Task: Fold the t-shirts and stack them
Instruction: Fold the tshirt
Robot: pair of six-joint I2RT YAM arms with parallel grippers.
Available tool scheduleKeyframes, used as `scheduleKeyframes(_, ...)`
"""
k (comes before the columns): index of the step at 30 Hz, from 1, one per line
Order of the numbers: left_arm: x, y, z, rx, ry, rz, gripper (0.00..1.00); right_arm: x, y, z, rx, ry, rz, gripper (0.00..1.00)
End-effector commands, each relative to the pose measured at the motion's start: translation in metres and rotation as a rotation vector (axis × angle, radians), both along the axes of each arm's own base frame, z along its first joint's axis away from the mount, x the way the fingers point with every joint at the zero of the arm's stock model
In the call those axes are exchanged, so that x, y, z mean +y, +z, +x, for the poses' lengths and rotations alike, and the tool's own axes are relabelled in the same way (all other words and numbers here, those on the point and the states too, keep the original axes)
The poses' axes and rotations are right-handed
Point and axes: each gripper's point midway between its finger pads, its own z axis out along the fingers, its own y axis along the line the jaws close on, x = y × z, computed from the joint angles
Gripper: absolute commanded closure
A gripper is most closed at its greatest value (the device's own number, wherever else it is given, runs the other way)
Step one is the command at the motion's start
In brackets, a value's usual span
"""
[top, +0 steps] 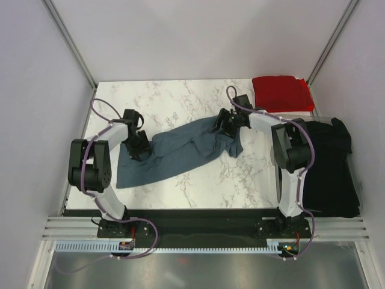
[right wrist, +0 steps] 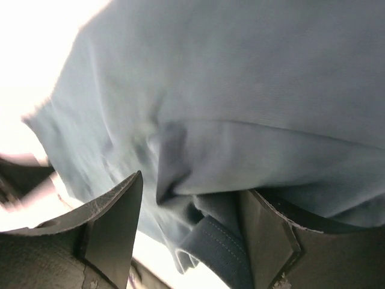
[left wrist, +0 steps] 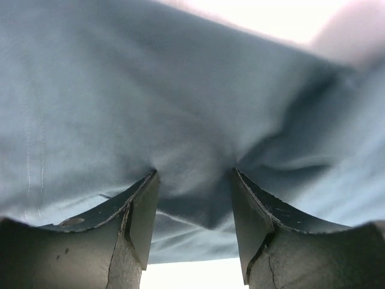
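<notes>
Creases run along blue-grey t-shirt [top: 180, 153]; left gripper [left wrist: 194, 176], right gripper [right wrist: 191, 183] are open at it.

I see a white marble-patterned table [top: 180, 96]. A blue-grey t-shirt [top: 180, 150] stretches slantwise across its middle, the near left end apparently resting on the surface. A folded red t-shirt [top: 281, 92] sits in the far right corner. Black t-shirts [top: 328, 168] lie heaped along the right edge.

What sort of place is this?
Likely a robotics lab cell: two arms bolted at a marble-patterned table, white panel walls around it, and a blue-grey t-shirt at their open fingers.
</notes>
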Motion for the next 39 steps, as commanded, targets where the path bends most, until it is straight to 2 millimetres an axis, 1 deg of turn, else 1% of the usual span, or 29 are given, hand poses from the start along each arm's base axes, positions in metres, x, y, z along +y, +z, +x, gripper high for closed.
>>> scheduleKeyframes(1, -0.04, -0.009, -0.047, 0.106, -0.013, -0.172, 0.42, -0.014, -0.036, 0.045, -0.008, 0.023, -0.135, 0.3)
scheduleKeyframes(2, -0.047, -0.002, -0.05, 0.089, -0.018, -0.196, 0.42, -0.009, -0.051, 0.051, 0.022, 0.029, -0.13, 0.3)
scheduleKeyframes(3, -0.055, -0.002, -0.061, 0.109, -0.008, -0.223, 0.42, 0.002, -0.031, 0.08, -0.049, 0.03, -0.099, 0.29)
scheduleKeyframes(4, -0.067, -0.001, -0.067, 0.113, -0.03, -0.238, 0.42, 0.009, -0.029, 0.092, -0.063, 0.035, -0.078, 0.29)
scheduleKeyframes(5, -0.076, 0.006, -0.068, 0.095, -0.017, -0.266, 0.42, 0.014, -0.045, 0.097, -0.035, 0.04, -0.061, 0.29)
scheduleKeyframes(6, -0.086, 0.005, -0.078, 0.113, -0.023, -0.297, 0.42, 0.025, -0.025, 0.123, -0.102, 0.043, -0.028, 0.29)
scheduleKeyframes(7, -0.102, 0.007, -0.087, 0.12, -0.049, -0.313, 0.41, 0.031, -0.026, 0.131, -0.111, 0.048, -0.011, 0.29)
scheduleKeyframes(8, -0.114, 0.006, -0.091, 0.109, -0.028, -0.351, 0.41, 0.037, -0.044, 0.134, -0.079, 0.053, 0.012, 0.28)
scheduleKeyframes(9, -0.131, 0.01, -0.1, 0.125, -0.041, -0.417, 0.41, 0.046, -0.026, 0.153, -0.138, 0.056, 0.043, 0.28)
scheduleKeyframes(10, -0.148, 0.01, -0.11, 0.137, -0.064, -0.446, 0.41, 0.051, -0.026, 0.16, -0.151, 0.059, 0.059, 0.28)
scheduleKeyframes(11, -0.158, 0.01, -0.118, 0.149, -0.063, -0.47, 0.41, 0.055, -0.042, 0.164, -0.14, 0.057, 0.066, 0.28)
scheduleKeyframes(12, -0.17, 0.011, -0.122, 0.153, -0.037, -0.508, 0.41, 0.063, -0.026, 0.178, -0.183, 0.048, 0.1, 0.27)
scheduleKeyframes(13, -0.185, 0.012, -0.134, 0.164, -0.075, -0.513, 0.41, 0.065, -0.028, 0.185, -0.196, 0.041, 0.115, 0.27)
scheduleKeyframes(14, -0.195, 0.015, -0.137, 0.171, -0.062, -0.522, 0.41, 0.07, -0.028, 0.196, -0.237, 0.031, 0.142, 0.25)
scheduleKeyframes(16, -0.212, 0.021, -0.148, 0.166, -0.101, -0.526, 0.41, 0.075, -0.026, 0.207, -0.262, 0.003, 0.187, 0.22)
scheduleKeyframes(20, -0.231, 0.039, -0.158, 0.147, -0.094, -0.543, 0.41, 0.08, -0.023, 0.231, -0.367, -0.039, 0.239, 0.16)
scheduleKeyframes(22, -0.236, 0.054, -0.166, 0.128, -0.099, -0.572, 0.41, 0.082, -0.025, 0.238, -0.388, -0.058, 0.249, 0.16)
scheduleKeyframes(25, -0.237, 0.073, -0.168, 0.071, -0.103, -0.564, 0.41, 0.088, -0.014, 0.245, -0.402, -0.091, 0.307, 0.14)
scheduleKeyframes(26, -0.236, 0.088, -0.16, 0.009, -0.118, -0.556, 0.41, 0.097, 0.005, 0.25, -0.467, -0.082, 0.358, 0.14)
scheduleKeyframes(28, -0.232, 0.098, -0.154, -0.033, -0.134, -0.518, 0.4, 0.107, 0.031, 0.253, -0.522, -0.063, 0.407, 0.13)
scheduleKeyframes(29, -0.226, 0.108, -0.154, -0.05, -0.165, -0.483, 0.41, 0.11, 0.051, 0.256, -0.566, -0.056, 0.414, 0.11)
scheduleKeyframes(30, -0.22, 0.112, -0.148, -0.082, -0.169, -0.443, 0.4, 0.11, 0.083, 0.258, -0.621, -0.051, 0.427, 0.09)
scheduleKeyframes(31, -0.215, 0.115, -0.147, -0.094, -0.176, -0.412, 0.4, 0.108, 0.101, 0.259, -0.653, -0.05, 0.427, 0.09)
scheduleKeyframes(33, -0.2, 0.127, -0.143, -0.148, -0.197, -0.345, 0.4, 0.099, 0.136, 0.263, -0.744, -0.053, 0.391, 0.03)
scheduleKeyframes(34, -0.195, 0.131, -0.141, -0.168, -0.199, -0.324, 0.4, 0.091, 0.187, 0.26, -0.825, -0.059, 0.395, 0.02)
scheduleKeyframes(36, -0.178, 0.138, -0.14, -0.216, -0.199, -0.272, 0.4, 0.072, 0.219, 0.259, -0.897, -0.069, 0.318, 0.02)
scheduleKeyframes(37, -0.173, 0.139, -0.141, -0.226, -0.198, -0.254, 0.39, 0.059, 0.262, 0.247, -0.938, -0.075, 0.284, 0.02)
scheduleKeyframes(38, -0.166, 0.136, -0.144, -0.225, -0.195, -0.234, 0.39, 0.052, 0.26, 0.24, -0.914, -0.077, 0.234, 0.02)
scheduleKeyframes(39, -0.16, 0.138, -0.145, -0.24, -0.188, -0.222, 0.38, 0.039, 0.266, 0.235, -0.932, -0.093, 0.145, 0.02)
